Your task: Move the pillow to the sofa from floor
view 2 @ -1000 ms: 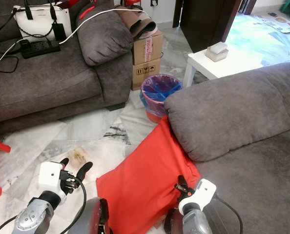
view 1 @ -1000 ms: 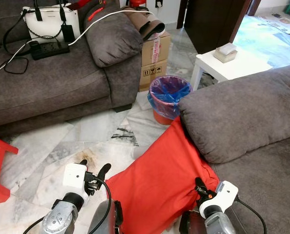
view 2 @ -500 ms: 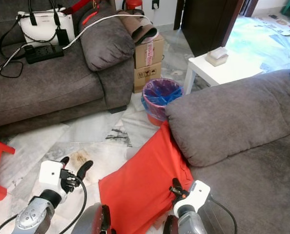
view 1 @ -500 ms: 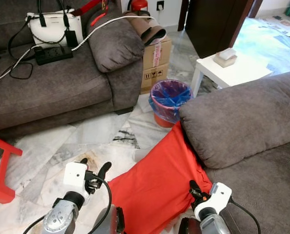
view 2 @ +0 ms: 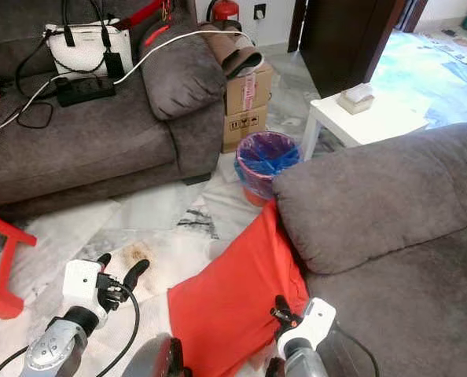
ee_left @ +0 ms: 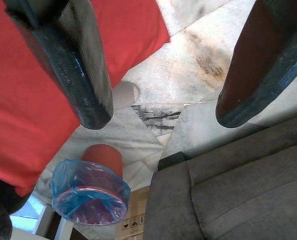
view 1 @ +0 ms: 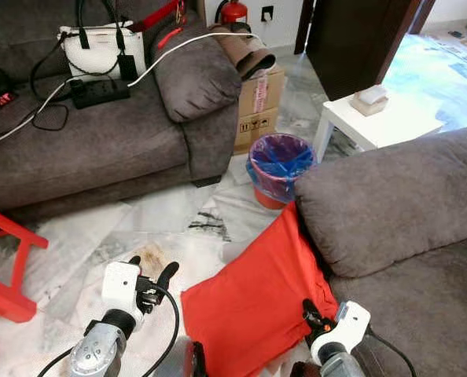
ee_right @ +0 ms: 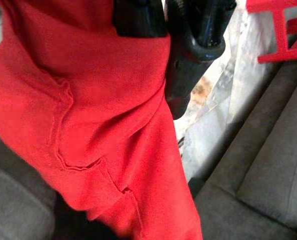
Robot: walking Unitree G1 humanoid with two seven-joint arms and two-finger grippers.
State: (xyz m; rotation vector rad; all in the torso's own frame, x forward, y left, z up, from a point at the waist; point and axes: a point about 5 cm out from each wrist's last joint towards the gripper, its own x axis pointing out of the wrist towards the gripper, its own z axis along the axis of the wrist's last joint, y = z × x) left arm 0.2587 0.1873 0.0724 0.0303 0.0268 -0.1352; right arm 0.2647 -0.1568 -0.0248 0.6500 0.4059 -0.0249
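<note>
The red pillow (view 1: 253, 294) lies on the marble floor, its upper edge leaning against the armrest of the grey sofa (view 1: 391, 196) on my right. My right gripper (view 1: 309, 318) sits at the pillow's right edge by the sofa seat. In the right wrist view its fingers (ee_right: 193, 50) are closed together on the red fabric (ee_right: 103, 125). Left of the pillow, my left gripper (view 1: 151, 275) hovers over the floor, open and holding nothing. The left wrist view has the pillow (ee_left: 28, 100) beside one finger.
A second grey sofa (view 1: 84, 141) at the back left carries a white handbag (view 1: 100, 51), a power strip and cables. Cardboard boxes (view 1: 257, 102), a blue-lined bin (view 1: 279, 157) and a white side table (view 1: 375, 118) stand beyond the pillow. A red stool (view 1: 5, 267) stands at far left.
The whole picture has shifted, so the camera moved. Both grippers keep their places relative to the pillow, the right one still on its edge.
</note>
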